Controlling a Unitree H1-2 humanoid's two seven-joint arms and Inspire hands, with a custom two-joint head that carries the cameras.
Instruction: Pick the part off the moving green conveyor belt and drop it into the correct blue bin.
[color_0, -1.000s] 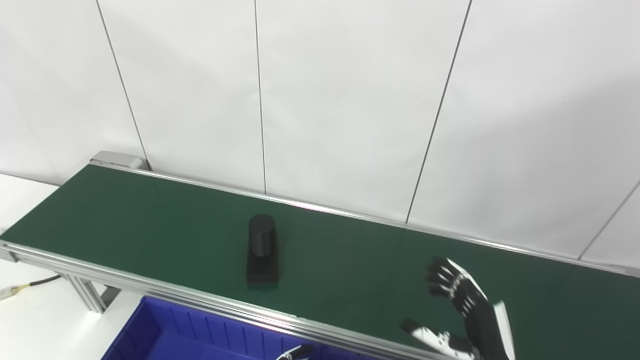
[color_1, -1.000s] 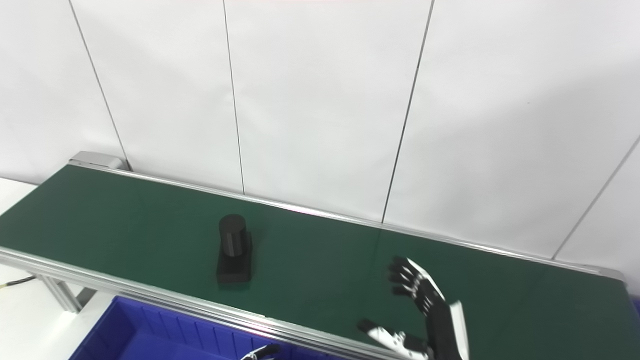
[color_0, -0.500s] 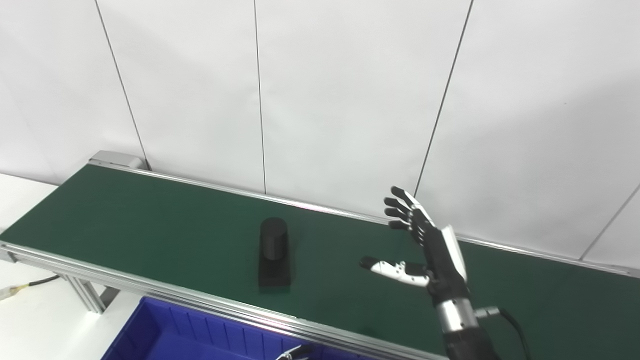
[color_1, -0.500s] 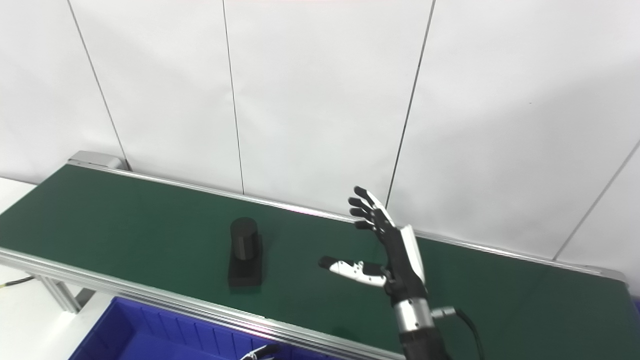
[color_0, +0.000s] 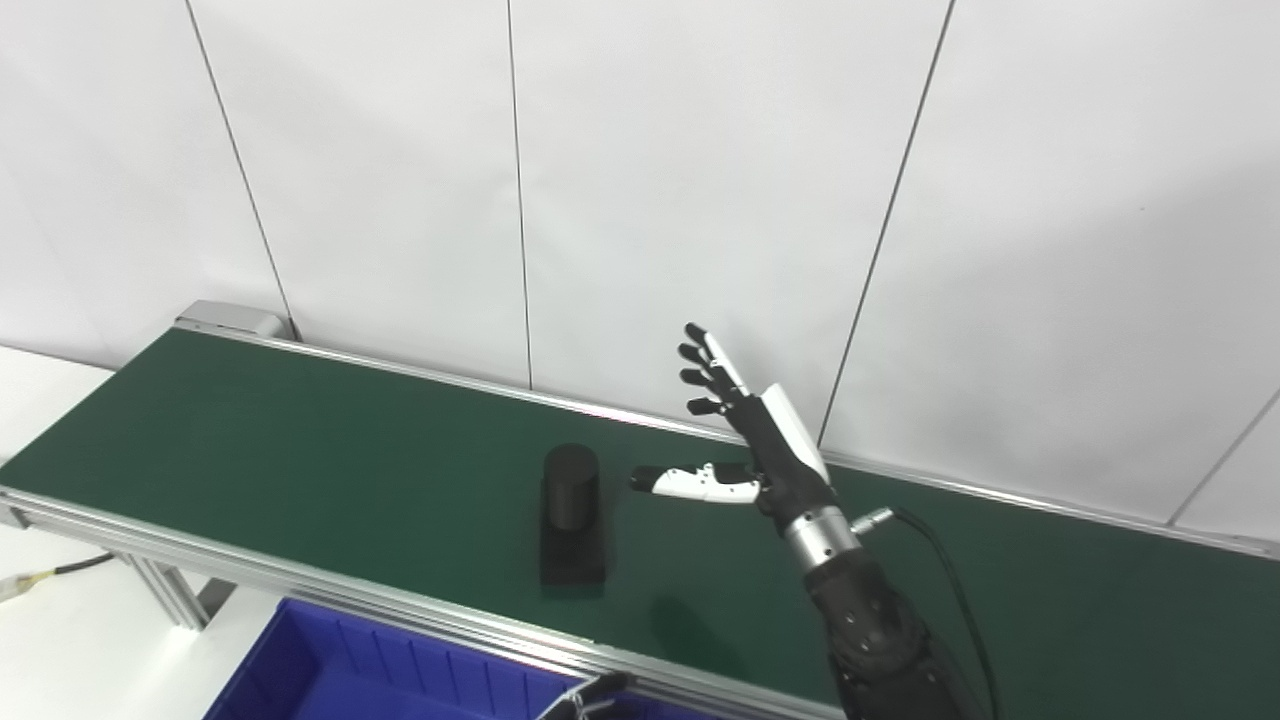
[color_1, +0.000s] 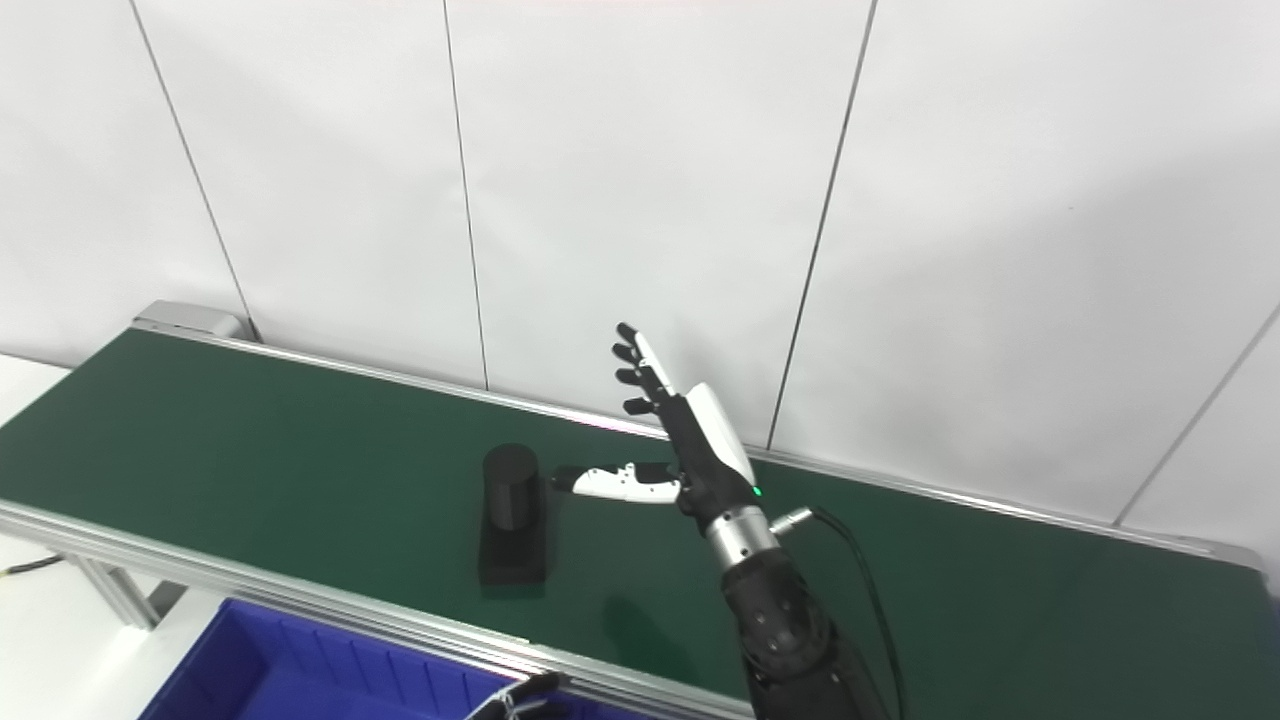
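Fingers (color_0: 708, 372) of the right hand (color_0: 757, 440) are spread apart and empty above the belt (color_0: 300, 430), thumb stretched toward the part (color_0: 570, 515), probably to cup it as it rides closer; the part sits just off the thumb tip, toward the bin (color_0: 330, 670) side. It is matte black: 1 upright cylinder on 1 flat rectangular base; the left hand barely shows, so its state is unclear.

The right hand (color_0: 762, 443) has black fingers (color_0: 700, 378), a white back plate and a white thumb tipped in black. A small green light glows near its base. A silver metal wrist cuff (color_0: 821, 536) joins it to a black forearm (color_0: 880, 640), with a black cable (color_0: 950, 570) plugged in at the cuff.
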